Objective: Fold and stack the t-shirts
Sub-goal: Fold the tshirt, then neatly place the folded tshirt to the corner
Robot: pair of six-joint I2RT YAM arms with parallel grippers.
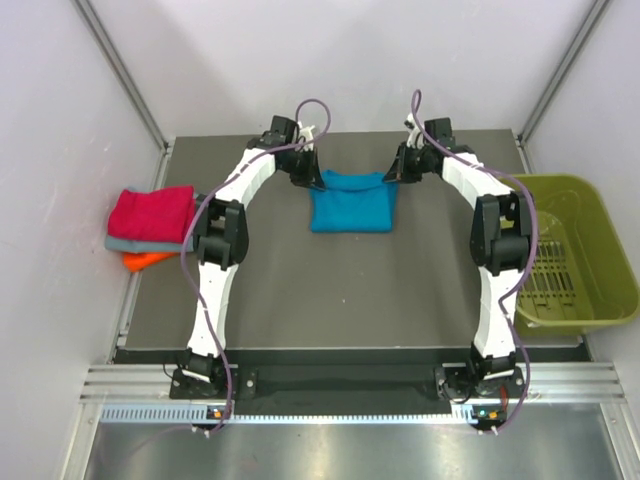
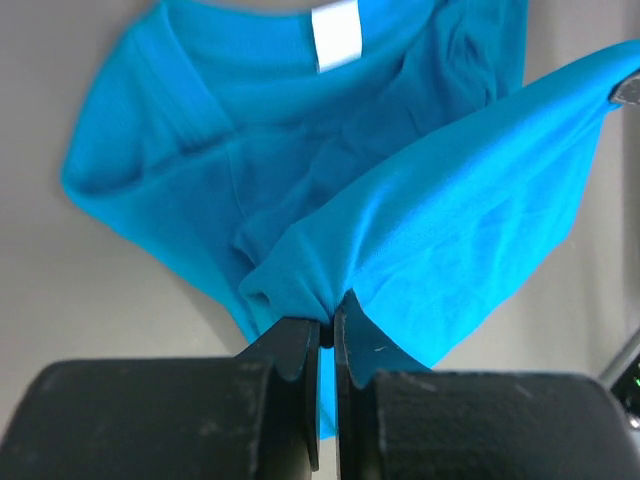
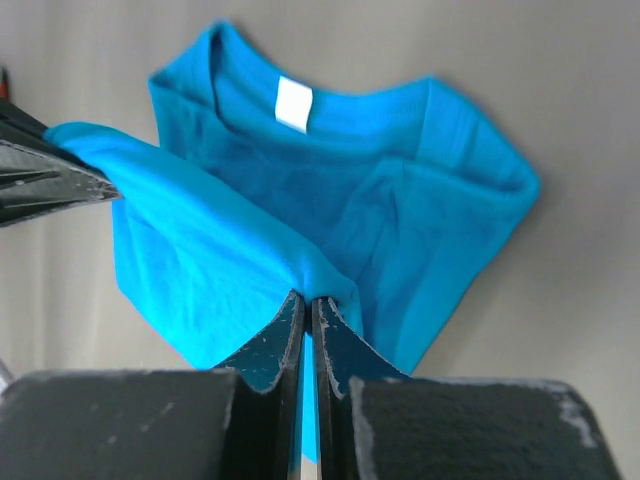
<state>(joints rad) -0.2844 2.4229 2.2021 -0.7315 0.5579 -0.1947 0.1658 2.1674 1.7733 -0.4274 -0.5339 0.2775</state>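
Note:
The teal-blue t-shirt (image 1: 350, 207) lies at the far middle of the table, partly folded, its collar and white tag (image 2: 335, 35) facing up. My left gripper (image 1: 312, 176) is shut on the shirt's far left edge (image 2: 300, 280) and lifts it. My right gripper (image 1: 392, 176) is shut on the far right edge (image 3: 300, 270); the cloth hangs stretched between the two. A stack of folded shirts sits at the table's left edge: magenta-red (image 1: 152, 211) on top, grey (image 1: 130, 244) under it, orange (image 1: 146, 260) at the bottom.
An olive-green plastic bin (image 1: 572, 250) stands at the right edge of the table. White walls enclose the table on three sides. The arm bases are bolted at the near edge.

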